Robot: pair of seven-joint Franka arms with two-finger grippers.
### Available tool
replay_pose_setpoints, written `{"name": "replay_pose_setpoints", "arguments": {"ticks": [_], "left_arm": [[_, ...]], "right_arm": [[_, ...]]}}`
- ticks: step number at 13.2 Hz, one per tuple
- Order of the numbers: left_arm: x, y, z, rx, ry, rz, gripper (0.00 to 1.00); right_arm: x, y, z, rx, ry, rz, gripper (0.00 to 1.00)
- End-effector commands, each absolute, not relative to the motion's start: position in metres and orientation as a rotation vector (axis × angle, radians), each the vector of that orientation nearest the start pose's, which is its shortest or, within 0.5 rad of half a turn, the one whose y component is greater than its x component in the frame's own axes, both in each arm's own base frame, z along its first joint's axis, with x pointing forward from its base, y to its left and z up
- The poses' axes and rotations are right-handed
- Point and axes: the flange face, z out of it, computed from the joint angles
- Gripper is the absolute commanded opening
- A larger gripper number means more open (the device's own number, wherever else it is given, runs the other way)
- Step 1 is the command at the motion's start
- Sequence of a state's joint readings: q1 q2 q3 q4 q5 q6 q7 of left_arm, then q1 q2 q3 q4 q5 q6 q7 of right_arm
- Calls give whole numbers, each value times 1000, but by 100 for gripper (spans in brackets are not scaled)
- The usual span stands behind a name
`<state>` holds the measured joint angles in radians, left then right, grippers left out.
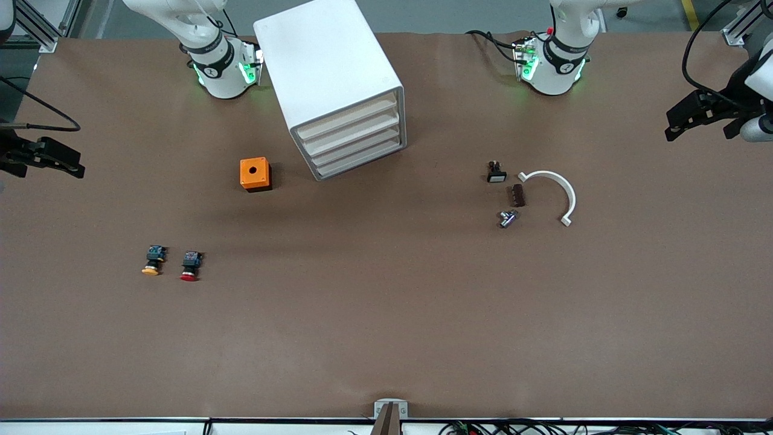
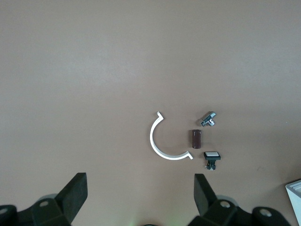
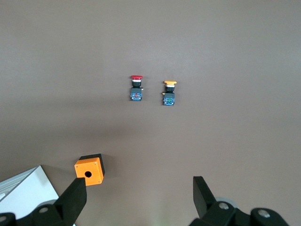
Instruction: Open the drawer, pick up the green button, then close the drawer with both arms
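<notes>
White box cabinet stands on the brown table between the two arm bases, turned at an angle so its front faces the front camera and slightly toward the left arm's end. Four cream-fronted drawers are stacked in it, all pushed in flush. The drawer is third from the top: wide, shallow, cream front like the rest, fully closed. Green button is not visible in any view.

Orange box with a round hole in its top sits just beside the cabinet, toward the right arm's end. Nearer the front camera lie the yellow-capped button and the red-capped button, side by side, apart, caps toward the camera, bluish ends toward the bases.

Toward the left arm's end: white C-shaped clip, small white-faced switch, dark brown block, small metal fitting. These are close together but not touching.

Left gripper is up in the air near the left arm's end of the table, fingers spread wide, holding nothing. Right gripper hangs near the right arm's end, off to the side of the orange box and a cabinet corner, also wide open and empty.
</notes>
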<state>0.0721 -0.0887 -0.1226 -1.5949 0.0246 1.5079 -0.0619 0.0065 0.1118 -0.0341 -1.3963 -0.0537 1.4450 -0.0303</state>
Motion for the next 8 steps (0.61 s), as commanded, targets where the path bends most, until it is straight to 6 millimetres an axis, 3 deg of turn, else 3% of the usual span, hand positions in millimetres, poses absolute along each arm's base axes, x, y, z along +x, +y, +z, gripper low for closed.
{"name": "replay_pose_setpoints", "arguments": {"ticks": [1, 3, 8], "left_arm": [[520, -27, 660, -3085, -18, 5, 100], [523, -25, 660, -3086, -23, 3, 100], [558, -27, 641, -3102, -13, 53, 100]], "right_arm": [[572, -22, 641, -3196, 27, 98, 100], [572, -22, 641, -3193, 26, 97, 100], [573, -19, 641, -3191, 24, 95, 100]]}}
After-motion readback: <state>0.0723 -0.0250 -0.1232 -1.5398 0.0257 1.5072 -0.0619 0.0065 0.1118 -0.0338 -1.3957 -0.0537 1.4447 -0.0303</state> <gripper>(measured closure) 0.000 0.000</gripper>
